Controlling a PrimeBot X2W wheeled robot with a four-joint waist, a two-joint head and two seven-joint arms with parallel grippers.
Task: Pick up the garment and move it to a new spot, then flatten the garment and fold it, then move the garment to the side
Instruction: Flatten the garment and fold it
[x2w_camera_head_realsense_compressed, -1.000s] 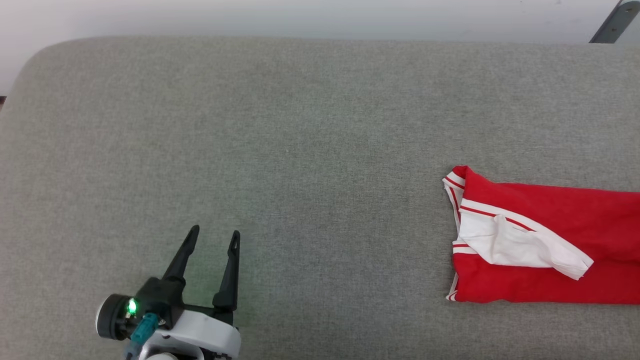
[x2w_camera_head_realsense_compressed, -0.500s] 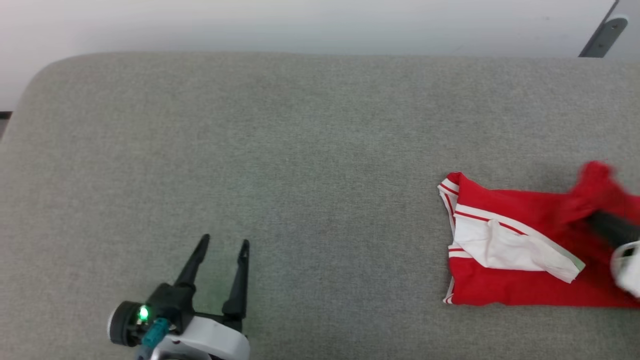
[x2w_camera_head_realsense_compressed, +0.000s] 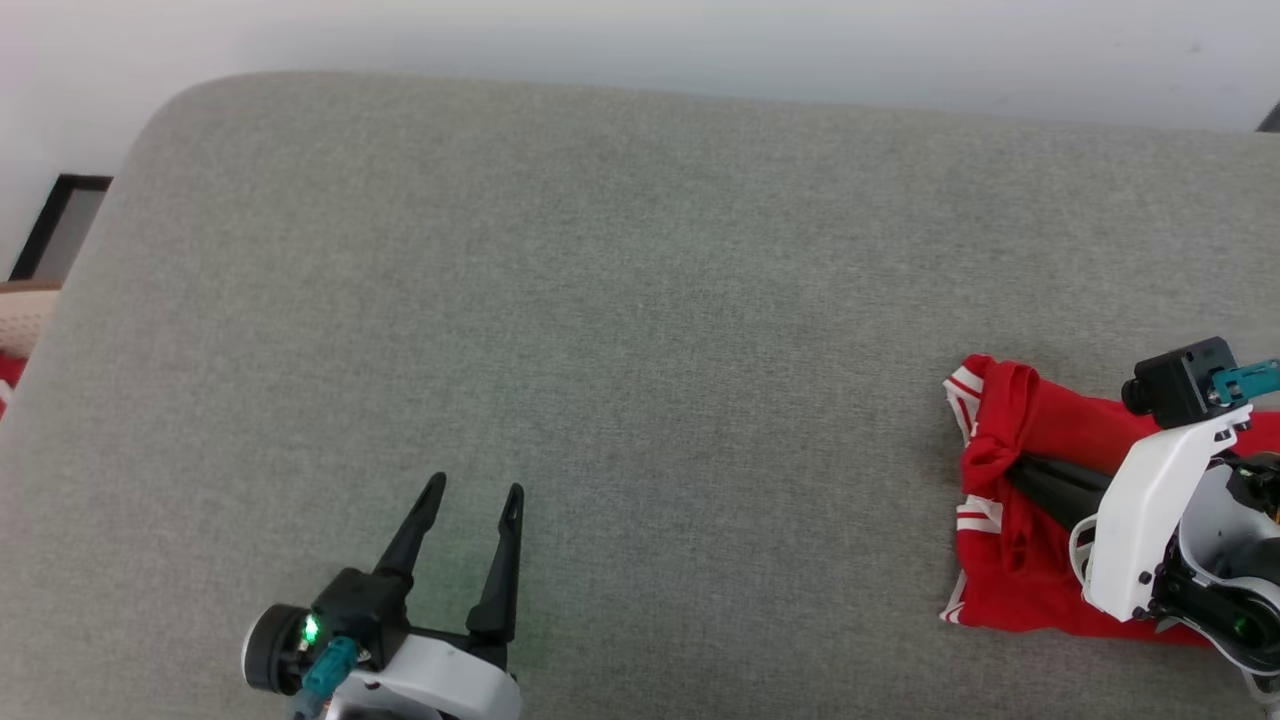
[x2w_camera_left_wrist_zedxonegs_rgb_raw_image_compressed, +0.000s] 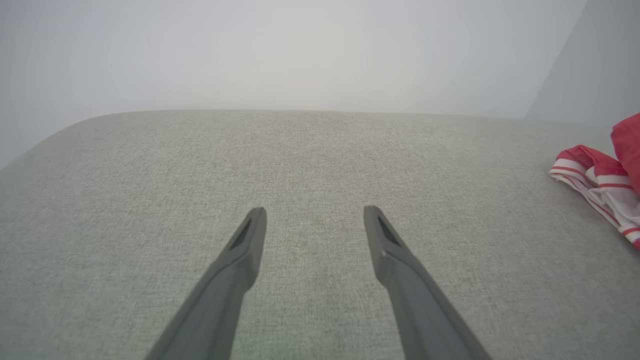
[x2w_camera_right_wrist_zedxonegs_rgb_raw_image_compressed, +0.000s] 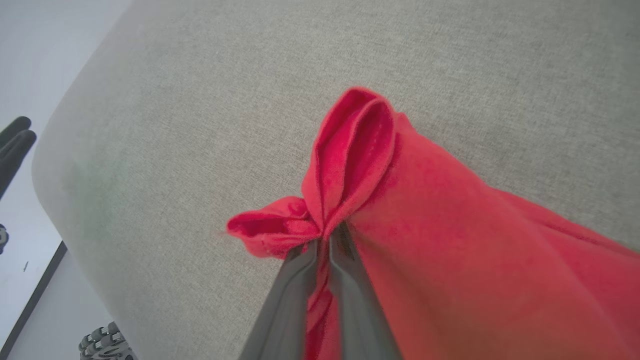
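The biggest thing here is the grey upholstered cushion (x2w_camera_head_realsense_compressed: 640, 300), which has a rounded far-left corner and a pale wall behind it. The garment (x2w_camera_head_realsense_compressed: 1000, 590) lies at the right side of this cushion, bunched and partly folded. It is mostly red, and its white striped trim shows at the edge that faces the open middle.

The right gripper (x2w_camera_head_realsense_compressed: 1015, 468) lies over the garment, with its dark fingers pointing toward the striped edge. In the right wrist view its jaws are pressed together on a small gathered fold of red cloth (x2w_camera_right_wrist_zedxonegs_rgb_raw_image_compressed: 350, 150), which stands up past the fingertips like a loop. The rest of the garment appears to rest on the cushion.

The left gripper (x2w_camera_head_realsense_compressed: 476, 487) is low at the near left, well apart from the garment. Its jaws are spread and nothing is between them.

I judge that the step in hand is folding the garment over. The grip holds only a thin pinch, so the soft cloth may slide out when its own weight pulls on it. The pinch may also take only the upper layer, so that the garment would open or trail on the rough cushion and land crumpled. The left gripper is too far away to catch it.
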